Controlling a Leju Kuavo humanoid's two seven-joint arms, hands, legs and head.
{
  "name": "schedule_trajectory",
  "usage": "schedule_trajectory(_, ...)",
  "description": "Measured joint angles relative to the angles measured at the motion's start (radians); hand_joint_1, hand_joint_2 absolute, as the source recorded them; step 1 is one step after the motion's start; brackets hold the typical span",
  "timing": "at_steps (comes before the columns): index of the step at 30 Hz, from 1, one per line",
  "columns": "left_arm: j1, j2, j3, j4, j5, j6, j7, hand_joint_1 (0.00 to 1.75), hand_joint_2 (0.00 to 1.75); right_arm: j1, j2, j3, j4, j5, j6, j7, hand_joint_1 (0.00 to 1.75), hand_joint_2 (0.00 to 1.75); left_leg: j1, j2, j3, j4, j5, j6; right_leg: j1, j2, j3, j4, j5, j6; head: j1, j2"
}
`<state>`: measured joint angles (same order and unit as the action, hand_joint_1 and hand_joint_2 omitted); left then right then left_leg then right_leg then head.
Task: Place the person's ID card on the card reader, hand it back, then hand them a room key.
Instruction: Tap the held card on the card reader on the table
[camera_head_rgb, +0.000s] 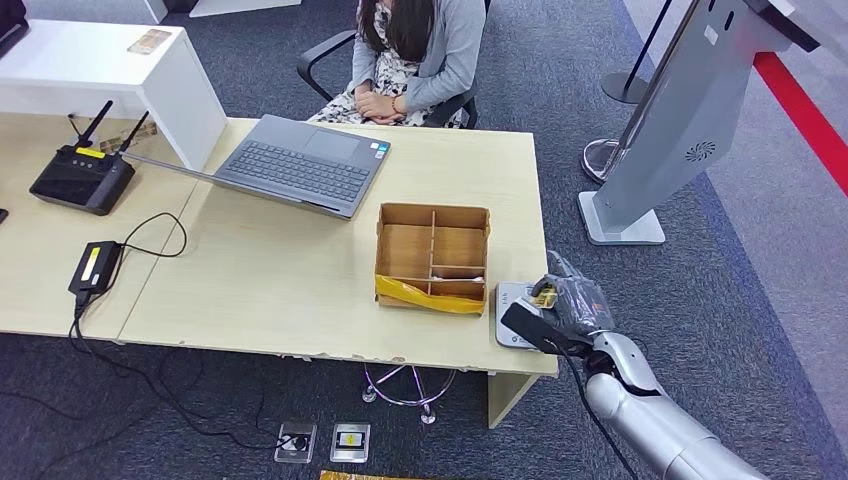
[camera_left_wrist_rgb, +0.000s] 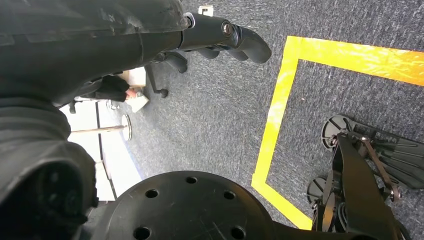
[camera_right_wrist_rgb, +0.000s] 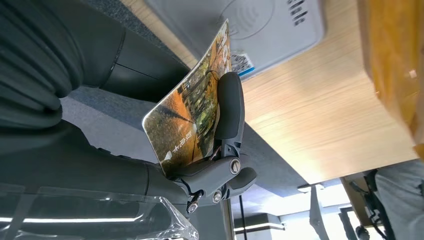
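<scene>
The wooden table (camera_head_rgb: 300, 280) bears a compartmented cardboard box (camera_head_rgb: 432, 257); at the box's 4 o'clock lies the grey card reader (camera_head_rgb: 510, 318). Just above the reader, the right hand (camera_head_rgb: 562, 305) pinches a glossy card (camera_right_wrist_rgb: 192, 115) printed with an orange-and-dark scene. The left hand (camera_left_wrist_rgb: 220, 37) hangs over carpet, fingers open, holding nothing.

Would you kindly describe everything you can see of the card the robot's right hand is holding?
The card is a thin, glossy, plastic-looking rectangle printed with an orange and dark green scene and a line of white characters near one end. It bends slightly. The right hand pinches it, a dark finger lying across its printed face. It is held tilted over the table's corner, its far end over the grey card reader; whether they touch cannot be told.
</scene>
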<state>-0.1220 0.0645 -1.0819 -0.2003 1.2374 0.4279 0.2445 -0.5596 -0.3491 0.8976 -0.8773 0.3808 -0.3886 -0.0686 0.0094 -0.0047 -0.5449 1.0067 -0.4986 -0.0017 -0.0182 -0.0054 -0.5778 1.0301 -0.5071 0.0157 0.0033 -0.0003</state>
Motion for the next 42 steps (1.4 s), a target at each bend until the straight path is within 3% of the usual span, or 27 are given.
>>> schedule_trajectory(32,0.0,0.0,0.0,0.0,-0.005,-0.009,-0.031,0.0,0.0,-0.004,0.001,-0.03,0.124,0.02,-0.073,-0.046,1.75,1.75,0.0,0.0,0.001,0.0,0.0,0.0,0.0,0.0,0.001,0.0,0.0,0.0,0.0,0.0)
schedule_trajectory(37,0.0,0.002,0.0,0.0,-0.011,-0.017,-0.031,0.0,0.0,-0.02,0.001,-0.028,0.132,0.061,-0.073,-0.008,1.75,1.75,0.0,0.0,0.0,0.0,0.0,0.0,0.0,0.0,0.0,0.0,0.0,0.0,0.0,0.0)
schedule_trajectory(42,0.0,0.01,0.0,0.0,-0.018,-0.031,-0.031,0.0,0.0,-0.106,-0.002,-0.023,0.113,0.145,-0.038,0.062,1.75,1.75,0.0,0.001,0.001,0.0,0.0,0.0,0.0,0.002,0.0,0.0,0.0,0.0,0.0,0.0)
